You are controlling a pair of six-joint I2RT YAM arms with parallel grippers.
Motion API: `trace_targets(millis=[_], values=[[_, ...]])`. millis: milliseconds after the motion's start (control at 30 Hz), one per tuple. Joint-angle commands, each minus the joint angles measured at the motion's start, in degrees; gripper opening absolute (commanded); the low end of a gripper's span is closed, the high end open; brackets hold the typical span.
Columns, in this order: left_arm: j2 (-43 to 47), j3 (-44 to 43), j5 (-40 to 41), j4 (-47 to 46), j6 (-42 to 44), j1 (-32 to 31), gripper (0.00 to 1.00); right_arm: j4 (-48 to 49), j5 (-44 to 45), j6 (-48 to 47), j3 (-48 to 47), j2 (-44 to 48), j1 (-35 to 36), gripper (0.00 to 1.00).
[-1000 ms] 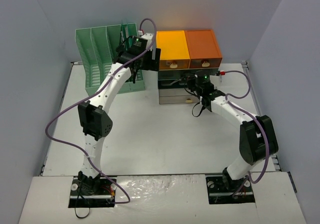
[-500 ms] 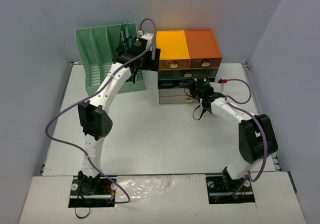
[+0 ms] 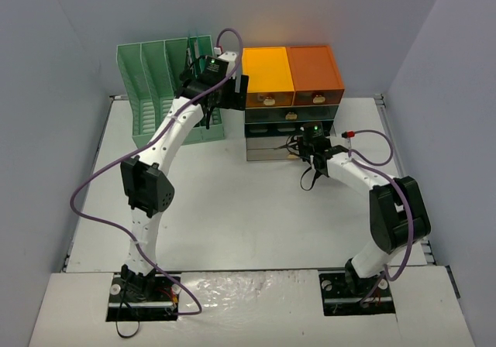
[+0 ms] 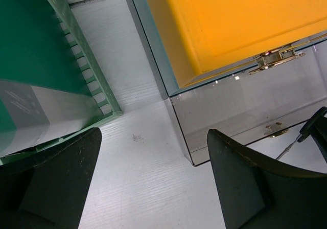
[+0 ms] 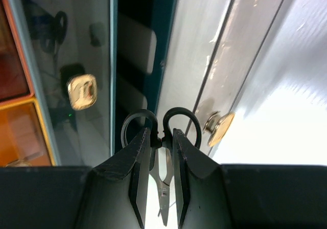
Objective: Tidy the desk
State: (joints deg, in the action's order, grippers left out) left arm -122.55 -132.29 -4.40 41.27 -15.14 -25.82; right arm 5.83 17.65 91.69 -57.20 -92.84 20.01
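Observation:
The white desk (image 3: pixel 232 215) carries a green slotted file rack (image 3: pixel 167 91) and an orange-and-dark-green drawer cabinet (image 3: pixel 291 99) at the back. My right gripper (image 3: pixel 308 150) is at the cabinet's lower drawers. In the right wrist view it (image 5: pixel 163 134) is shut on black-handled scissors (image 5: pixel 159 122), handles toward the cabinet front and blades pointing back between the fingers. My left gripper (image 3: pixel 235 91) is raised between the rack and the cabinet. In the left wrist view it (image 4: pixel 153 134) is open and empty above bare desk (image 4: pixel 143 178).
The rack's corner (image 4: pixel 97 91) is left of my left fingers and the cabinet's corner (image 4: pixel 184 137) is right of them. Gold knobs (image 5: pixel 82 91) (image 5: pixel 220 129) mark drawer fronts beside the scissors. Grey walls enclose the desk on three sides.

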Motion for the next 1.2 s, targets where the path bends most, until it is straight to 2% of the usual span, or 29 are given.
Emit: trace_targets(millis=[0,267,700,1167], values=[[6.44,-0.09,0.67,-1.32,0.9,-0.19,0.82,0.06,3.97,2.08,-2.72,-1.67,-1.17,0.0],[6.89,0.37,0.45,-1.37,0.9,-0.19,0.82,2.0,1.94,1.74,-5.91,-6.04,-2.61,0.0],[5.84,-0.46,0.23,-1.55,0.59,-0.19,0.82,3.7,1.34,2.83,-9.02,-2.66,-2.38,0.0],[6.43,0.4,0.49,-1.46,1.16,-0.1,0.82,9.75,-2.22,3.3,-7.46,-7.63,-4.65,0.0]])
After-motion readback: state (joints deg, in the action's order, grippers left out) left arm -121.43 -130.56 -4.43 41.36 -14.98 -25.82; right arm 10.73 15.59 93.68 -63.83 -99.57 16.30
